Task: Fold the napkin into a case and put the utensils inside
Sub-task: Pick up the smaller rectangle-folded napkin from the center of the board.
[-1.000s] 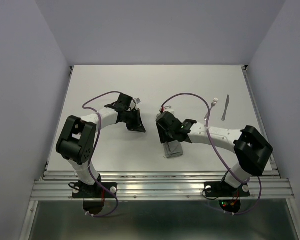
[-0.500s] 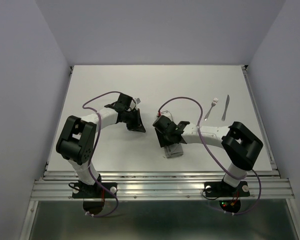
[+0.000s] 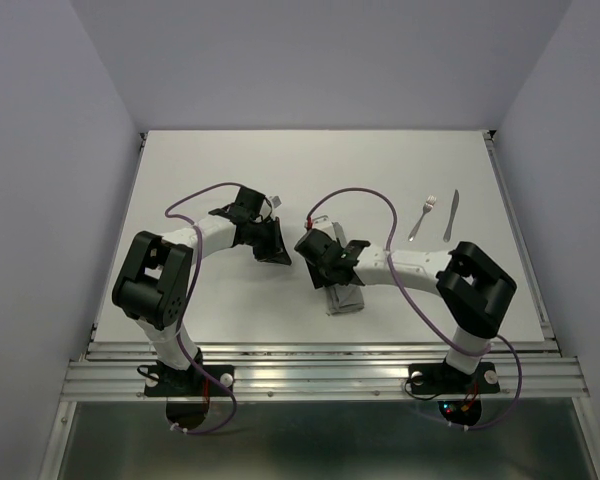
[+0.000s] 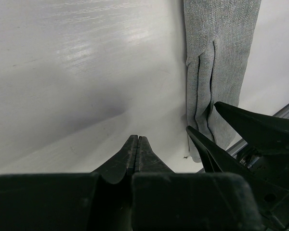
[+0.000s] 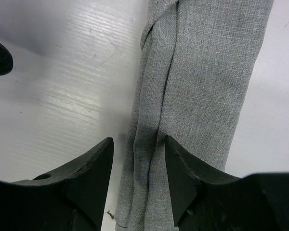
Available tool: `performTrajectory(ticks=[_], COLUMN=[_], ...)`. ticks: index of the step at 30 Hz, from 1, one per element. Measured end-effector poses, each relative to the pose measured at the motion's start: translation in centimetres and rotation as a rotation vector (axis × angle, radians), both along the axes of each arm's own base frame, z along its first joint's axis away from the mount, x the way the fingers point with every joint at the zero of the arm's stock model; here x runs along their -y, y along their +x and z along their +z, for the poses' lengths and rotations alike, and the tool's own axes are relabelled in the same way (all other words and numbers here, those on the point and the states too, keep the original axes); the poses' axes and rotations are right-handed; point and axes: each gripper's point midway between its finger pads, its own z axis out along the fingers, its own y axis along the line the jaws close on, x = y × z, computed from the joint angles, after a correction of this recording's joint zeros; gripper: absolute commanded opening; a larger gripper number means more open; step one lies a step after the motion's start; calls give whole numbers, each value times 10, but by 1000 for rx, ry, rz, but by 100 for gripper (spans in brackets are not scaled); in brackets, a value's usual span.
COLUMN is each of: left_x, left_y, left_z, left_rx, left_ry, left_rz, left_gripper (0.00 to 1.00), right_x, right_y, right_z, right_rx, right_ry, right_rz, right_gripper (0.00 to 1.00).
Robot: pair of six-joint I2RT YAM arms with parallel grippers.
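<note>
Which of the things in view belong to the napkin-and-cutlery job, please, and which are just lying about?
Part of the job:
- folded grey napkin
- fork
- knife

Not part of it:
- table
- purple cables on the arms
I see no other loose items.

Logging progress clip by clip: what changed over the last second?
The right tool moved down, over the left edge of the folded napkin; its jaws stand apart and hold nothing. The fork, partly hidden before, is now in full view. The left tool, shut, the knife and the napkin stayed put.
</note>
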Motion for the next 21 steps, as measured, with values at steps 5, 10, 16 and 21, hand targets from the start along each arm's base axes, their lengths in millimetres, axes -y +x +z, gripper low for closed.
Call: performTrajectory(ticks=[5,10,16,21], left_x=[0,0,0,-1], left_y=[0,0,1,2], left_z=[0,0,0,0], left_rx=[0,0,4,7], left_ry=[0,0,-2,-4], left_rz=[0,0,0,4], left_gripper=[0,0,0,0], right_x=[-1,2,0,1], right_y=[5,6,10,13], right_z=[2,-12,-13,-13], right_rx=[16,3,19,33], right_ry=[-8,-47,-52,-57], right_rz=[-10,-17,-27,-34], right_gripper=[54,54,35,1])
